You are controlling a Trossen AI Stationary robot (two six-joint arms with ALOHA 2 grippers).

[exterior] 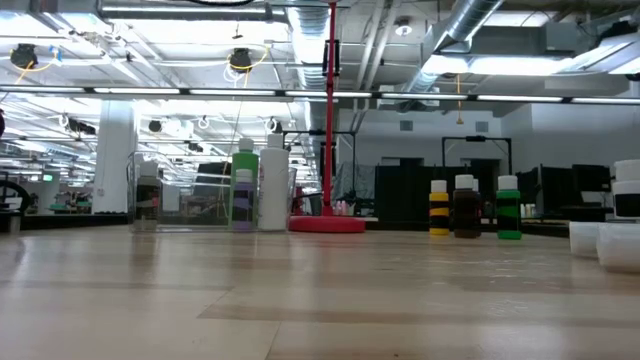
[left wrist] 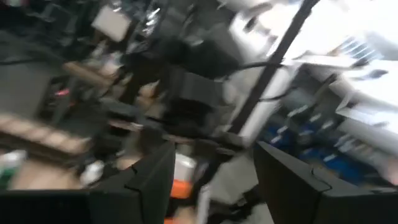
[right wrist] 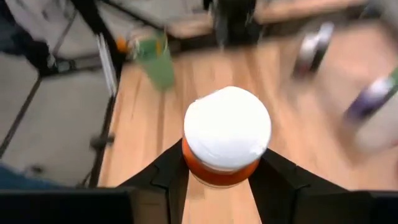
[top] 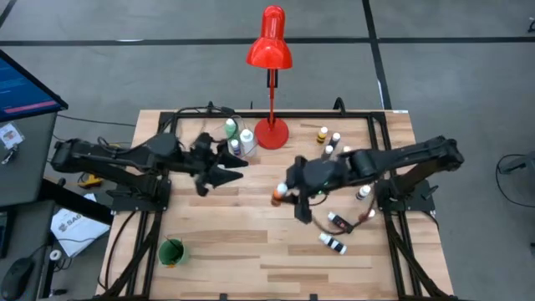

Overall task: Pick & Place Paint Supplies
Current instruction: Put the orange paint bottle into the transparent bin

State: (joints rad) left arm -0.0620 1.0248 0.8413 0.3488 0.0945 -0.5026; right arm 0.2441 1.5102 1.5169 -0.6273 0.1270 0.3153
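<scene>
My right gripper (top: 282, 194) hangs over the middle of the table, shut on a small orange paint bottle (right wrist: 227, 140) with a white cap. My left gripper (top: 227, 173) is in the air left of the middle, open, with nothing between its fingers (left wrist: 152, 180). More small bottles stand at the back left (top: 238, 138) and back right (top: 333, 144). Two bottles stand by the right arm (top: 364, 192), and two lie on their sides at the right front (top: 336, 232). A green cup (top: 171, 251) stands near the front left. The low view shows neither gripper. My right gripper pinches the orange body (right wrist: 214, 175) just under the white cap, one finger on either side. The fingers come from the table's right, slanting down. The bottle is lifted clear of the table, its cap (right wrist: 228, 127) turned up toward the wrist.
A tall red desk lamp stands on its round base (top: 272, 132) at the back middle, between the two groups of bottles. In the low view, green and white bottles (exterior: 258, 188) stand left of the lamp's base and three small ones (exterior: 467, 208) right of it.
</scene>
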